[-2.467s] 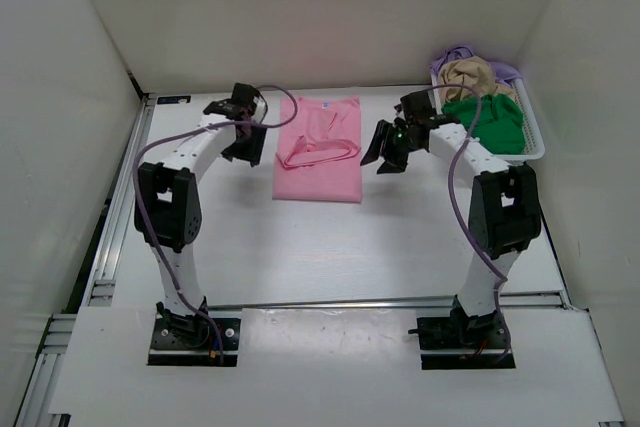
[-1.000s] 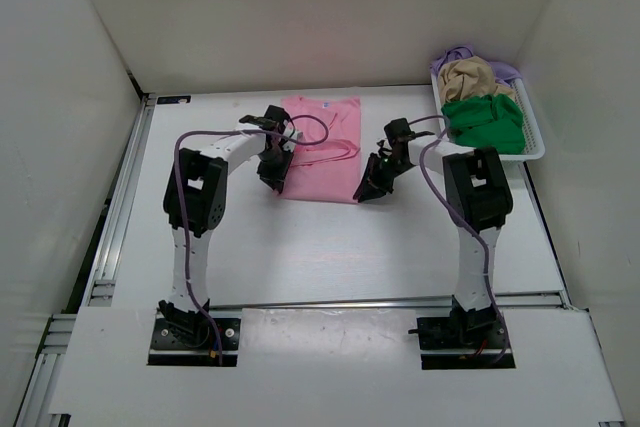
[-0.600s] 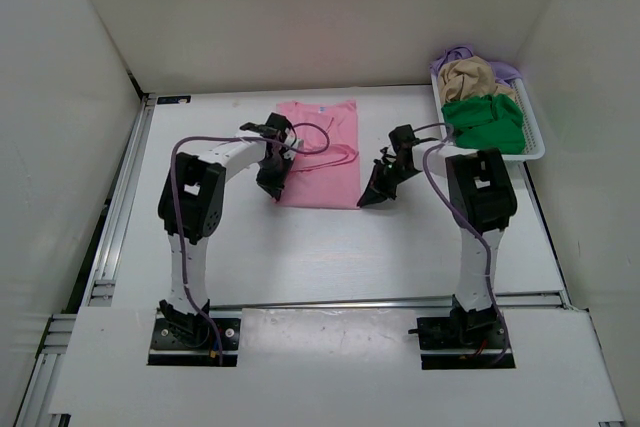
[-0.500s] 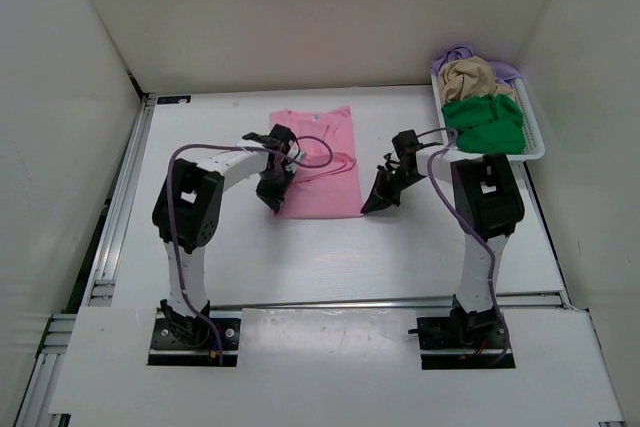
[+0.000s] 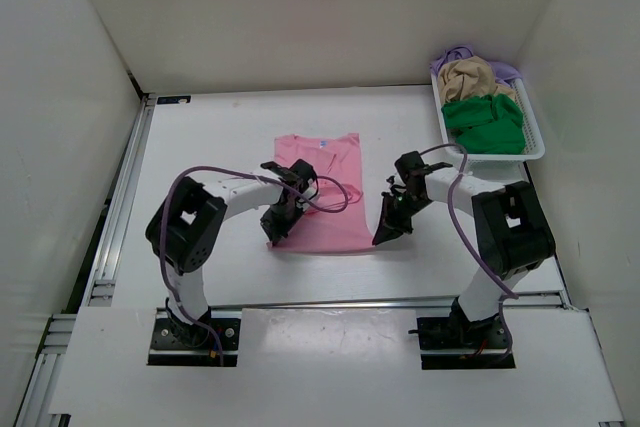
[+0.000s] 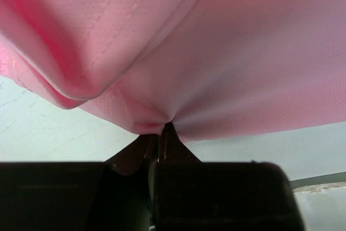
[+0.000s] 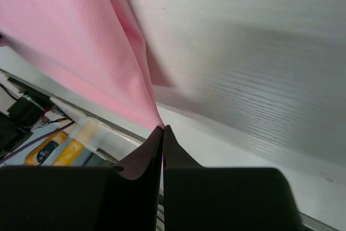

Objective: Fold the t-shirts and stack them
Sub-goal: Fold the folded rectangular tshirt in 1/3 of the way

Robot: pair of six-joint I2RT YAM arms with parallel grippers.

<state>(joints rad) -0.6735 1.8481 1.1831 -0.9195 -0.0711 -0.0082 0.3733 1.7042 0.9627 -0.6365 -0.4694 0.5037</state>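
1. Top external view: my left arm bends sharply at the elbow, and its forearm reaches toward the basket (image 5: 535,150) side. The wrist is over the pink shirt (image 5: 322,172), and my left gripper (image 5: 274,238) tips down at the shirt's near corner, the one farther from the basket.
2. My right arm mirrors it, with its elbow on the near side of the basket and its forearm reaching away from the basket. My right gripper (image 5: 383,238) tips down at the near corner closer to the basket.
3. Left wrist view: my jaws are pinched together on a bunched fold of pink cloth.
4. Right wrist view: my jaws are clamped on the hem's tip, and the cloth fans out from them.
5. The pink shirt is spread on the table (image 5: 200,157), well apart from the basket.
6. In the basket, the green shirt (image 5: 485,122) lies nearest me, the tan shirt (image 5: 470,77) behind it, and the lavender shirt (image 5: 455,52) at the far end.
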